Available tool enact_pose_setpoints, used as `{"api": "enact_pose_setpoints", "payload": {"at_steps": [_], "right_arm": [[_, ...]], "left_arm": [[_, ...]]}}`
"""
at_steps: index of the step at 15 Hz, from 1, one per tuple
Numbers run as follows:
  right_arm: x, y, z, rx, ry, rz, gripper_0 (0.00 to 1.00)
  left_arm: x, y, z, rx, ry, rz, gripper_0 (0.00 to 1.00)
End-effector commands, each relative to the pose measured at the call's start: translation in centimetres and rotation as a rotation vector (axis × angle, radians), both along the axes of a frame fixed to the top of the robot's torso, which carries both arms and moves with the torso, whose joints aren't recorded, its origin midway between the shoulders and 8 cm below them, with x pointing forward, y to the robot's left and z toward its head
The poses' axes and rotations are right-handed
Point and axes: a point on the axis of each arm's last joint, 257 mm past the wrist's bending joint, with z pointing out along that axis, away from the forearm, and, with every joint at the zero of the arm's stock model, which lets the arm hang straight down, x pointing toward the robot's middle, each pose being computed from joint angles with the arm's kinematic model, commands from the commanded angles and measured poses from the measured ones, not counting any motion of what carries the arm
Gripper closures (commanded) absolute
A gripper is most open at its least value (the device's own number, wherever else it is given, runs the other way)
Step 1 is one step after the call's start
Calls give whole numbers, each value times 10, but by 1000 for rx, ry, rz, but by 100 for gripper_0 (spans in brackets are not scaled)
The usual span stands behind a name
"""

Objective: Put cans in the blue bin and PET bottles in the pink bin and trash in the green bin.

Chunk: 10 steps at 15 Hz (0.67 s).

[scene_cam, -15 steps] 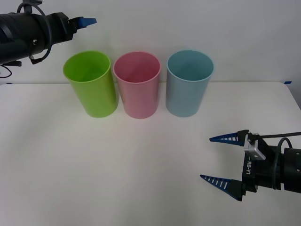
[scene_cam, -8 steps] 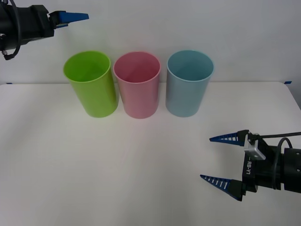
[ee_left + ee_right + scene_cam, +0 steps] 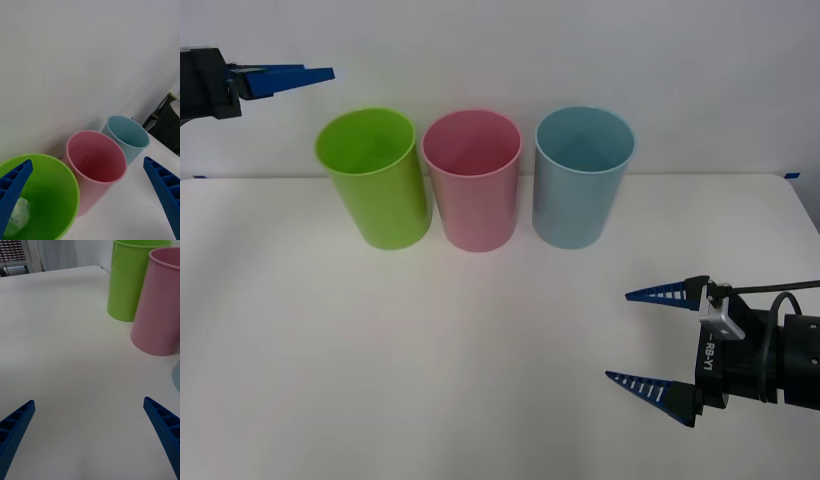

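Nearest you, your right hand hovers low over the white tabletop, fingers spread wide, bare surface stretching ahead of it to the bins. Farther back, the green bin, pink bin and blue bin stand in a row, close together, before a white wall. Your left hand hangs high beyond the green bin's outer side, fingers apart and holding nothing. The trash lies inside the green bin.

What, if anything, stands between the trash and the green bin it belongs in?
Nothing visible does. The trash already lies inside the green bin, seen from the left wrist. The left gripper is above and to the bin's left, jaws open.
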Motion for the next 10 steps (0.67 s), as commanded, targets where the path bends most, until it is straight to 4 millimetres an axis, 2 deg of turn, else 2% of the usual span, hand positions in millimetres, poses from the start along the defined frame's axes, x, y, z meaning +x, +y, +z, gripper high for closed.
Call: {"api": "enact_pose_setpoints", "payload": {"at_steps": [1,4,6,10], "right_arm": [[0,0,0,0,0,0,0],[0,0,0,0,0,0,0],[0,0,0,0,0,0,0],[0,0,0,0,0,0,0]], "left_arm": [[-23,7,-16,29,-25,-78,0],[-50,17,-38,53,-10,-175,0],[-59,23,-51,71,-5,-210,0],[-47,37,-79,120,-30,-196,0]]}}
